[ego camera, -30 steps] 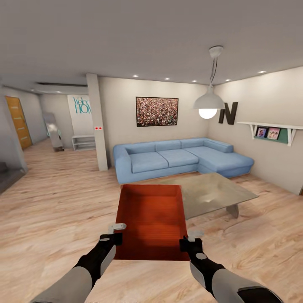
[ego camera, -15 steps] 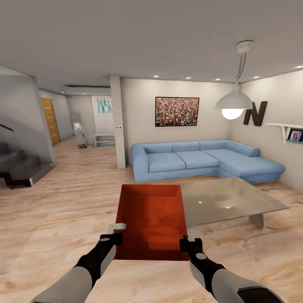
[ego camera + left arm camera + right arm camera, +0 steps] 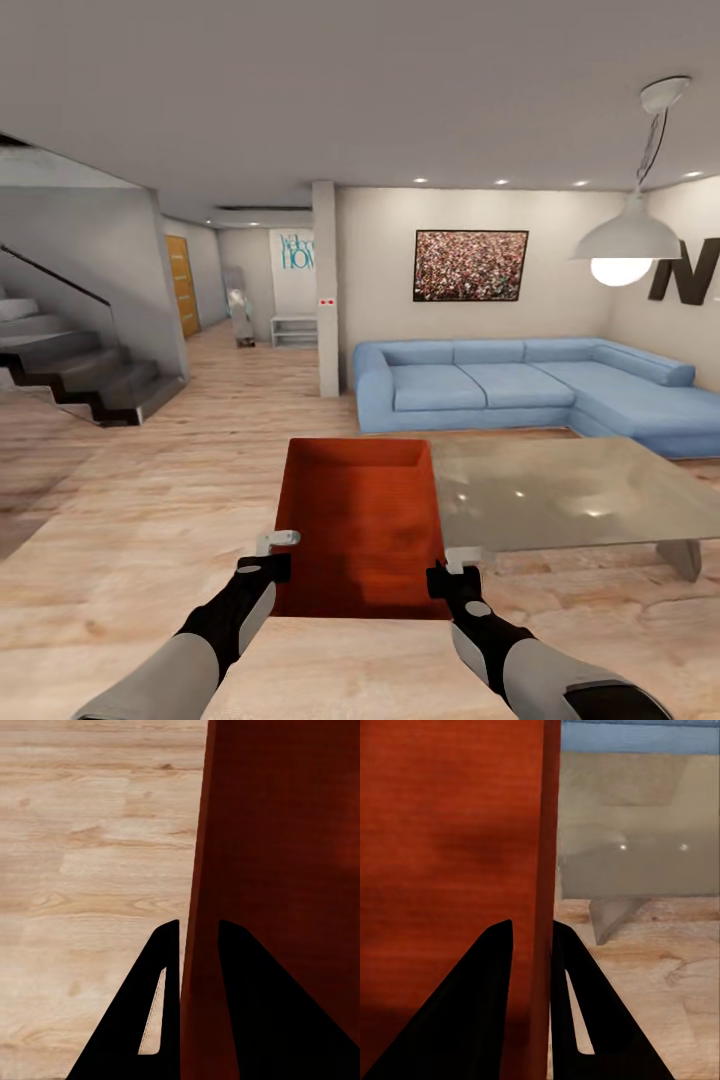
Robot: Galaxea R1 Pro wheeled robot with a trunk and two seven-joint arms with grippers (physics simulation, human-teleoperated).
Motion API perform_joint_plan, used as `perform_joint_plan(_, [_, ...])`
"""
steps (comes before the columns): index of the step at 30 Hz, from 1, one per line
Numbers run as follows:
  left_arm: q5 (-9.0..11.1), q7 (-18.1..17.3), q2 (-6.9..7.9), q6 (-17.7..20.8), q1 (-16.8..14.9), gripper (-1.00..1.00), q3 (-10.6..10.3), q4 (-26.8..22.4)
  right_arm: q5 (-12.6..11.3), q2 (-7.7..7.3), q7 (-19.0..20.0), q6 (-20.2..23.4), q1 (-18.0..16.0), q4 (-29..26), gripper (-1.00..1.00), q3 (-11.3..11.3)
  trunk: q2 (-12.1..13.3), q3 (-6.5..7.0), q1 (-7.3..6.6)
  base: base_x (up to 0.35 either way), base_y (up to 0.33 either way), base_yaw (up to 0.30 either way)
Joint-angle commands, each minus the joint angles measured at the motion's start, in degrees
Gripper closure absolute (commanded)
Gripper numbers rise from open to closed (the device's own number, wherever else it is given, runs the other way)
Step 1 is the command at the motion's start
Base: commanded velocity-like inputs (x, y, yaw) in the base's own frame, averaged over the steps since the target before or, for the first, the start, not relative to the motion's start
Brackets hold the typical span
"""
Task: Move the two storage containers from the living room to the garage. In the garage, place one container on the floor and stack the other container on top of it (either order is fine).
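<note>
Wood planks run past a blue sofa (image 3: 500, 385) and glass coffee table (image 3: 570, 490). Between both tools hangs the bin (image 3: 360, 525), left tool (image 3: 277, 553) and right tool (image 3: 452, 566) each clamped on a thin side wall. Looks light and stiff; the rim hold suits it, though it may tilt.

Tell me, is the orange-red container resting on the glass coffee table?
No, the storage container is held above the wood floor between the left gripper and the right gripper, beside the coffee table.
</note>
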Motion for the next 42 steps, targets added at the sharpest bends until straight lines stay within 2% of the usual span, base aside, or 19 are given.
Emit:
perform_joint_plan(1, [-1.3, 0.8, 0.02, -3.8, 0.0, 1.00, 1.0, -0.2, 0.7, 0.46, -0.1, 0.0, 0.0, 0.0, 1.00, -2.9, -0.1, -0.03, 0.02, 0.000, 0.000, 0.300])
perform_joint_plan(26, [-1.4, 0.8, 0.08, -3.8, 0.0, 1.00, 1.0, -0.2, 0.7, 0.46, -0.1, 0.0, 0.0, 0.0, 1.00, -2.9, -0.1, -0.03, 0.02, 0.027, 0.000, 0.298])
perform_joint_plan(42, [-1.3, 0.8, 0.41, -3.8, 0.0, 1.00, 1.0, -0.2, 0.7, 0.46, -0.1, 0.0, 0.0, 0.0, 1.00, -2.9, -0.1, -0.03, 0.02, 0.275, 0.000, 0.026])
